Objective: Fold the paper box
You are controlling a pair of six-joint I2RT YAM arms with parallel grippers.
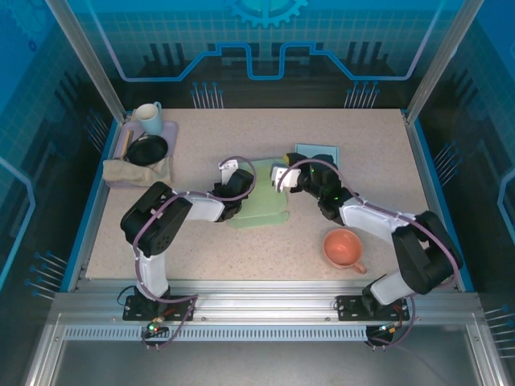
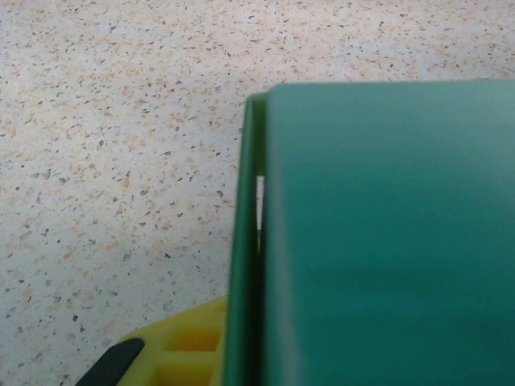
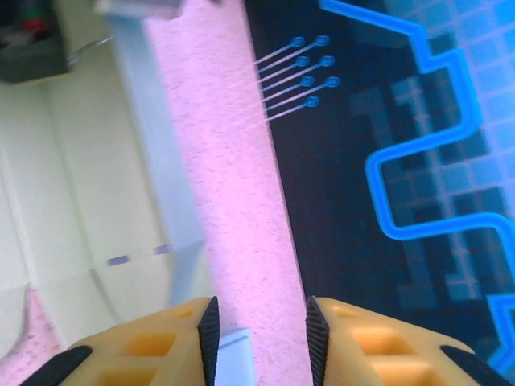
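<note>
The pale green paper box [image 1: 259,205] lies part-folded at the table's middle, between both grippers. My left gripper [image 1: 233,186] is at its left edge. In the left wrist view a green panel [image 2: 386,241] covers the right side. An upright flap edge [image 2: 245,257] presses against my yellow left finger [image 2: 189,342], and the other finger is hidden behind the panel. My right gripper [image 1: 282,177] is at the box's top right, tipped sideways. Its jaws [image 3: 259,314] stand apart, with a pale paper corner [image 3: 245,358] beside the left pad.
A peach cup [image 1: 344,248] stands near the right arm. At the back left a tray [image 1: 170,129] carries a light blue mug [image 1: 149,118], a black bowl [image 1: 146,150] and a beige cloth [image 1: 137,170]. A light blue sheet [image 1: 320,151] lies behind the right gripper.
</note>
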